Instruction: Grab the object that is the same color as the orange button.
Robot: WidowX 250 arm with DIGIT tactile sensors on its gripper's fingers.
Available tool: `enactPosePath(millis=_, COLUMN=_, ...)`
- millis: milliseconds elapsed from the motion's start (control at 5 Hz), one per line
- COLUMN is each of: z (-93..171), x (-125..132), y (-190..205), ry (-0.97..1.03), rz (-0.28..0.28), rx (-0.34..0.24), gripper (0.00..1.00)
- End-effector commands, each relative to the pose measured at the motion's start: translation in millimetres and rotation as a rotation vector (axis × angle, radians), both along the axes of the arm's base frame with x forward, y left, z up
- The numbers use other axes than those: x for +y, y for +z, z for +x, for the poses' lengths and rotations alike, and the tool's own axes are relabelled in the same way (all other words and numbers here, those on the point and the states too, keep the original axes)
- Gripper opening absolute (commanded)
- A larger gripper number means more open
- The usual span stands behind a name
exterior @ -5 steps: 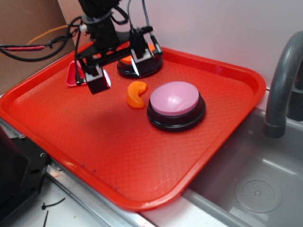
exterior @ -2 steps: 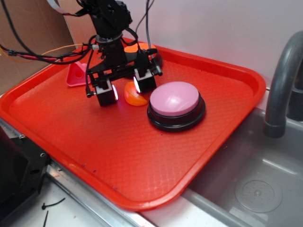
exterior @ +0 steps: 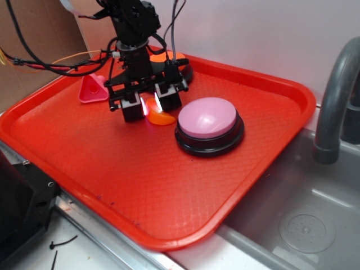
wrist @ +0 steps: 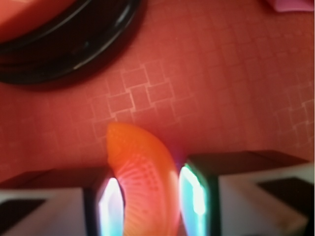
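The tool [exterior: 149,104] is down on the tray [exterior: 236,169], its two pads either side of the crescent [wrist: 145,184], pinching it or all but; contact on both sides looks made in the wrist view. The crescent [exterior: 161,117] lies on the tray at nine o'clock from the pink button [exterior: 208,125], just beside it. The orange button [exterior: 169,62] sits at twelve o'clock behind the tool, mostly hidden. A pink triangle [exterior: 93,89] rests at nine o'clock.

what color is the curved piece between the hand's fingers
Glossy orange; the curved piece shows best in the wrist view.
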State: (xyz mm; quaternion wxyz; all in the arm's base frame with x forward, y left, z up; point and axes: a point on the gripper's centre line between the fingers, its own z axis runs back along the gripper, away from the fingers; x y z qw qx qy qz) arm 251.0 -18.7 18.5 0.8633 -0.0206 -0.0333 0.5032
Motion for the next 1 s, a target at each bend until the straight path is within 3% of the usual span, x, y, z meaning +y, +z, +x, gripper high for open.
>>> enactPosePath(millis=0, z=1, x=1, y=23, ry=-0.146, rz=0.017, rx=-0.030, gripper=0.00)
enactPosePath(millis=600, z=-27, x=12, y=125, ry=-0.626, rz=-0.004, rx=-0.054, gripper=0.00)
enactPosePath(millis=800, z=-42, x=15, y=163, ry=-0.788, rz=0.018, rx=-0.060, gripper=0.00)
